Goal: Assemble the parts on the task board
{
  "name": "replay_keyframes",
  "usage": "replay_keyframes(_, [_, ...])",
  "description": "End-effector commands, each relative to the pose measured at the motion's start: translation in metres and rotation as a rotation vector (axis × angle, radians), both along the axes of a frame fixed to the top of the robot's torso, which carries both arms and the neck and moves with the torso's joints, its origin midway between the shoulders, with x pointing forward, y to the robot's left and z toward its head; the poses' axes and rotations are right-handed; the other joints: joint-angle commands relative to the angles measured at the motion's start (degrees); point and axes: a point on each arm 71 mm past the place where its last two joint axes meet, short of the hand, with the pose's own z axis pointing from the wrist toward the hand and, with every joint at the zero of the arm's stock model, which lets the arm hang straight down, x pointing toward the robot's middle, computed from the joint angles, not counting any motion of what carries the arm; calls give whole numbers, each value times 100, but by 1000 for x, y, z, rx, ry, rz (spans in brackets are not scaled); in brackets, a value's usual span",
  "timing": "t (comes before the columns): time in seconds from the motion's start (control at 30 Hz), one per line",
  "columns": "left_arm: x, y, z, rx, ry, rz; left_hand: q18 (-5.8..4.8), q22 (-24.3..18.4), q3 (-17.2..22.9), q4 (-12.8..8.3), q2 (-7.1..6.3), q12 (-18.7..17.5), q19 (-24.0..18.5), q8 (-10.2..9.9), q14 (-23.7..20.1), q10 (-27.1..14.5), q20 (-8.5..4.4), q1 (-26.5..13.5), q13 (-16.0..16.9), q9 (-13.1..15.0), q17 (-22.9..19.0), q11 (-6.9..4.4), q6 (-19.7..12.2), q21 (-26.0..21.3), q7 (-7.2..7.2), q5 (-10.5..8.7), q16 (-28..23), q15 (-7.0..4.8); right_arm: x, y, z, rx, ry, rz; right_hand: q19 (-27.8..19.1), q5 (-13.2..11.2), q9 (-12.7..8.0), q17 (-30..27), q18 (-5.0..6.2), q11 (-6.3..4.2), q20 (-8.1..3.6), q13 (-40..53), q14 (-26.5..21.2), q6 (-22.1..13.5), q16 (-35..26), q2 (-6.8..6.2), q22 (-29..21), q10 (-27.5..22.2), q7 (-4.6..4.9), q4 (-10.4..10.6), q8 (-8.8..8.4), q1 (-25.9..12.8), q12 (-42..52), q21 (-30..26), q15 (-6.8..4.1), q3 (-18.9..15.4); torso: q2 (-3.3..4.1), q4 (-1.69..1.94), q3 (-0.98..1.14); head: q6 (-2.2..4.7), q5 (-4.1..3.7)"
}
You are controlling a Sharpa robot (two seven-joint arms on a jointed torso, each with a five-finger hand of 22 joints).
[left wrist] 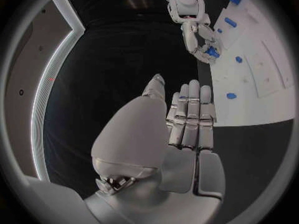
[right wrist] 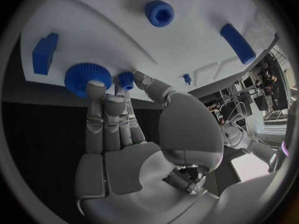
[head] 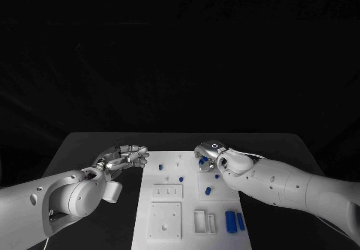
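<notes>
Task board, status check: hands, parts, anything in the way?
Left hand open, beside the white task board, holding nothing. Right hand fingertips at the big blue toothed gear; grip unclear. Small blue gear close beside the fingers.

Black table point(head: 98, 143), matte top, dark surroundings behind it

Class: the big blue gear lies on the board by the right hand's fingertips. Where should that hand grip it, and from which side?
Grip the gear across its toothed rim, coming from straight above. It seems to lie flat on the board, so only the rim offers opposing faces. The right hand already has fingertips at its edge; the thumb would likely go on the far side.
</notes>
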Motion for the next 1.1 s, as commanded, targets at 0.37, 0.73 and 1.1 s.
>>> replay_keyframes(0.37, [0,-1,2,-4,-4,-15,106,97,-41,-5,-5,-36,-11,-40,-10,43,-9,-68,-7,-10,-9,9,30,35,2,-35,21,-7,-4,-10,-12,-49,47,-34,196,-4,2,-22,263,103,-241,-2,0,17,38,-8,127,-106,1,11,-22,70,42,49,9,46,32,4,3,30,-21])
replay_keyframes(0.73, [0,0,1,-4,-4,-14,106,97,-37,-6,-6,-41,-13,-42,-12,46,-9,-66,-7,-10,-10,9,33,36,1,-37,22,-7,-6,-12,-10,-39,32,-32,177,-7,-10,-74,263,162,-244,-41,-29,-9,68,-191,112,-319,25,76,-56,9,-2,52,63,71,42,13,4,48,-49])
replay_keyframes(1.1, [0,1,1,-3,-3,-12,107,96,-34,-6,-7,-46,-15,-44,-12,48,-9,-64,-7,-9,-12,9,35,36,0,-39,23,-7,-9,-13,-5,-31,13,-30,180,-10,-2,-98,263,159,-259,-31,-40,31,98,-220,108,-313,11,103,-42,20,33,54,62,99,47,9,7,55,-68])
